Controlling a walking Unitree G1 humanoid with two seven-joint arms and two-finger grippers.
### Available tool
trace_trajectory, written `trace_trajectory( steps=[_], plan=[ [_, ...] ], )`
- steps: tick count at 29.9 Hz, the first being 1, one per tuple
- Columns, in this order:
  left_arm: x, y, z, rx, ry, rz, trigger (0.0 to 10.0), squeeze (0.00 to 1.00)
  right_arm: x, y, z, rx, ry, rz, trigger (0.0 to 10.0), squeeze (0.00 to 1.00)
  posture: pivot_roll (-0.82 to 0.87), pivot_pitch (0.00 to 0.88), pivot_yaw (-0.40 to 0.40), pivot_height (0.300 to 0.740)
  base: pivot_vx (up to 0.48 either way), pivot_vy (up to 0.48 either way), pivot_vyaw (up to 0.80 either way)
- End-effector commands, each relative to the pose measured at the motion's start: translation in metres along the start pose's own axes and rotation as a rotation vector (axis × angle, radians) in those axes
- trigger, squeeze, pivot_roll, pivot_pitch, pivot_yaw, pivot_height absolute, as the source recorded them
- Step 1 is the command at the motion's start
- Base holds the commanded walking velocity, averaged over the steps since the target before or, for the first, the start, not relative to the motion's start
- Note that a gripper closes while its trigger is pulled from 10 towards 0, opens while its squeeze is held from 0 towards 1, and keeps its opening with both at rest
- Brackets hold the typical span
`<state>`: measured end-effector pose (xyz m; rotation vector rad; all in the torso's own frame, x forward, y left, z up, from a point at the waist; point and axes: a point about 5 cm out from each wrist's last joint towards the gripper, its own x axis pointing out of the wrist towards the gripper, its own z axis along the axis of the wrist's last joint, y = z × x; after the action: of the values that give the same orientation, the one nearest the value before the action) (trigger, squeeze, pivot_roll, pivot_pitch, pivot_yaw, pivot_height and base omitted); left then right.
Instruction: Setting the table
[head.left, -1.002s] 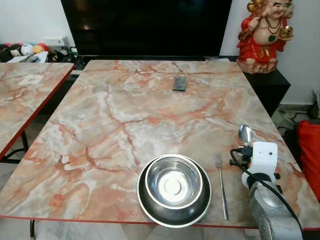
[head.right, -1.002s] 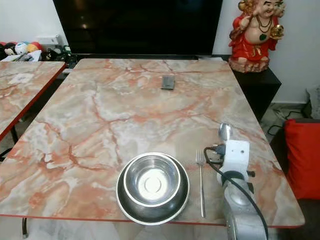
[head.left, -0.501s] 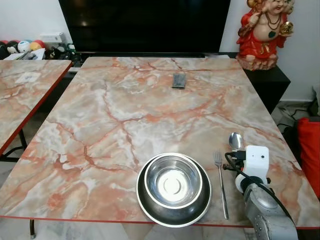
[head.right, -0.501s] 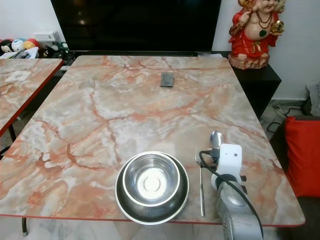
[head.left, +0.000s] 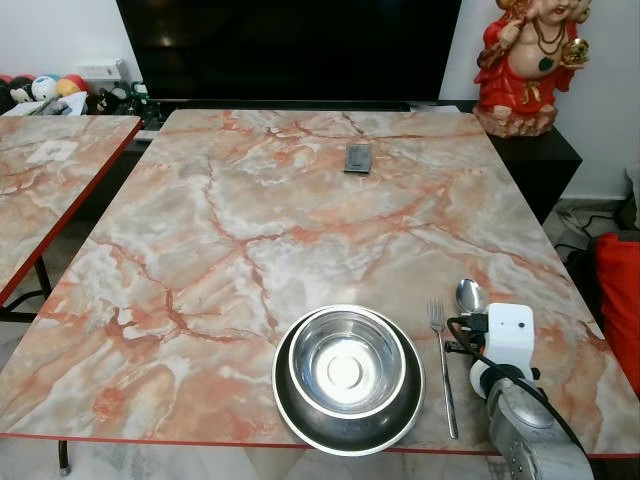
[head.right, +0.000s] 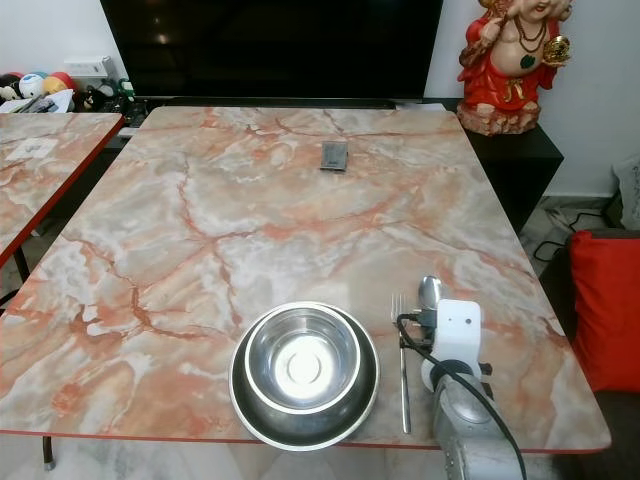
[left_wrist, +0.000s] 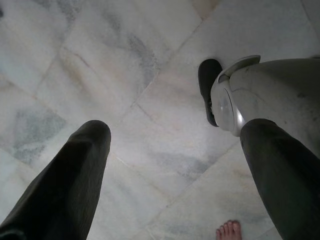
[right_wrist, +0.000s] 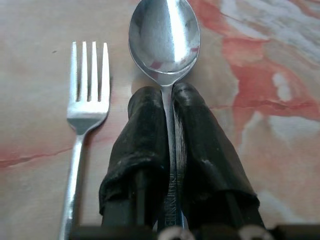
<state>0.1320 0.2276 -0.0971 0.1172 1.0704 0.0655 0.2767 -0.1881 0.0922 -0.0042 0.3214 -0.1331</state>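
A steel bowl (head.left: 347, 372) sits nested in a wider steel dish at the near edge of the marble table (head.left: 250, 230). A fork (head.left: 442, 365) lies just right of it, tines pointing away. My right gripper (right_wrist: 167, 95) is shut on a spoon (right_wrist: 164, 35) by its handle, low over the table beside the fork; the spoon bowl (head.left: 469, 295) sticks out ahead of the white wrist (head.left: 509, 335). The left gripper (left_wrist: 175, 130) hangs open over the pale floor tiles.
A small dark flat object (head.left: 358, 158) lies at the table's far middle. A red figurine (head.left: 527, 60) stands on a black cabinet at the back right. A second marble table (head.left: 50, 180) is at left. A red cushion (head.left: 620, 300) is at right. A person's toes (left_wrist: 230, 231) rest on the floor.
My right gripper has drawn the spoon back toward the near edge and slightly left, closer to the fork. The camera has tilted a little. The bowl and fork lie as before.
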Motion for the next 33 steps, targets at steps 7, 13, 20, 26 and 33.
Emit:
trace_trajectory(
  steps=[7,13,20,26,33],
  plan=[
    [-0.002,0.004,-0.007,0.017,0.032,0.004,10.0,0.0,-0.013,0.002,0.001,-0.018,-0.014,0.005,10.0,0.0,-0.05,0.117,0.015,0.74,0.0,0.0,0.0],
    [-0.001,0.004,-0.007,0.017,0.03,0.0,10.0,0.0,-0.013,0.0,-0.006,-0.025,-0.002,-0.013,10.0,0.0,-0.05,0.116,0.016,0.74,0.0,0.0,0.0],
    [-0.001,0.004,-0.007,0.016,0.031,0.005,10.0,0.0,-0.011,-0.001,-0.009,-0.011,-0.004,-0.019,10.0,0.0,-0.04,0.117,0.014,0.74,0.0,0.0,0.0],
    [-0.001,0.004,-0.007,0.017,0.032,0.004,10.0,0.0,-0.011,0.0,-0.013,-0.006,0.005,-0.014,10.0,0.0,-0.04,0.117,0.015,0.74,0.0,0.0,0.0],
    [-0.002,0.004,-0.007,0.018,0.03,0.004,10.0,0.0,-0.01,0.003,-0.014,0.002,0.007,0.011,10.0,0.0,-0.04,0.117,0.016,0.74,0.0,0.0,0.0]
  ],
)
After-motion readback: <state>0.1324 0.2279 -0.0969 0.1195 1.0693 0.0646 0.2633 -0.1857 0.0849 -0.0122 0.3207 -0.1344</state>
